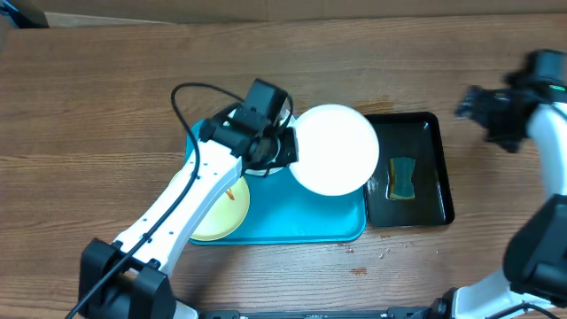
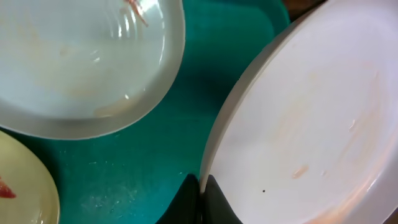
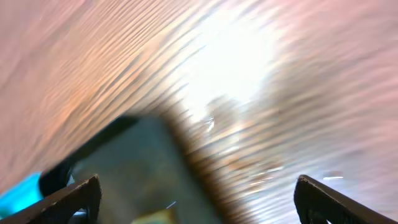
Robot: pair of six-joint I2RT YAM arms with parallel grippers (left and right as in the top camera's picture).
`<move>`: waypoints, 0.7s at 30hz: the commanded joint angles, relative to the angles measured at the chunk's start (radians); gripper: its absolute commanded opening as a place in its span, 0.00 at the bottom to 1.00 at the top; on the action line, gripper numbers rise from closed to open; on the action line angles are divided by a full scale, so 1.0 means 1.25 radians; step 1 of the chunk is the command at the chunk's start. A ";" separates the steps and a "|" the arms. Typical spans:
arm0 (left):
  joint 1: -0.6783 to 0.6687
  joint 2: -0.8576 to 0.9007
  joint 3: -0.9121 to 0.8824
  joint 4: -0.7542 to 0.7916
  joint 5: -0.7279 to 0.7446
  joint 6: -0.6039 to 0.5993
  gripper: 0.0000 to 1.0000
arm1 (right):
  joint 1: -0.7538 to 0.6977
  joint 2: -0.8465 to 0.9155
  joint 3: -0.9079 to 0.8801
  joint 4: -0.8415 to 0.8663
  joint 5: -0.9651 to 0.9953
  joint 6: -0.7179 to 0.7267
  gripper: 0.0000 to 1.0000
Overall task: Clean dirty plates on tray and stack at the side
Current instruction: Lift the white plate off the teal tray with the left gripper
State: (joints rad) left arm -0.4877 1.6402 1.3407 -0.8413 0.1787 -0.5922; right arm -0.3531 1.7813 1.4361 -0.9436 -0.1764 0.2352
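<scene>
My left gripper (image 1: 285, 146) is shut on the rim of a white plate (image 1: 335, 149) and holds it lifted and tilted over the right part of the cyan-blue tray (image 1: 301, 223). In the left wrist view my fingers (image 2: 201, 198) pinch that plate's edge (image 2: 298, 137). A second white plate (image 2: 81, 62) with a small orange smear lies on the tray, mostly hidden under my arm in the overhead view. The pale yellow-green plate (image 1: 221, 213) lies at the tray's left end. My right gripper (image 1: 485, 111) is open and empty, high over the table at the right.
A narrower black tray (image 1: 434, 177) sits just right of the blue tray and holds a yellow-green sponge (image 1: 403, 177). The right wrist view is blurred; it shows the black tray's corner (image 3: 124, 168) and wooden table.
</scene>
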 commanded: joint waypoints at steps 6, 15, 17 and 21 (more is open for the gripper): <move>-0.071 0.133 0.137 0.040 -0.076 0.016 0.04 | -0.229 -0.018 0.024 -0.005 -0.057 0.001 1.00; -0.096 0.166 0.167 0.181 -0.149 0.049 0.04 | -0.310 -0.018 0.024 -0.005 -0.058 0.001 1.00; -0.105 0.166 0.173 0.187 -0.182 0.078 0.04 | -0.310 -0.018 0.024 -0.005 -0.057 0.001 1.00; -0.149 0.166 0.180 0.207 -0.268 0.134 0.04 | -0.310 -0.018 0.024 -0.005 -0.057 0.001 1.00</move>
State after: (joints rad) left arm -0.6243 1.8442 1.5272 -0.5961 -0.0433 -0.5110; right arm -0.7395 1.7813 1.4380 -0.9546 -0.2359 0.2356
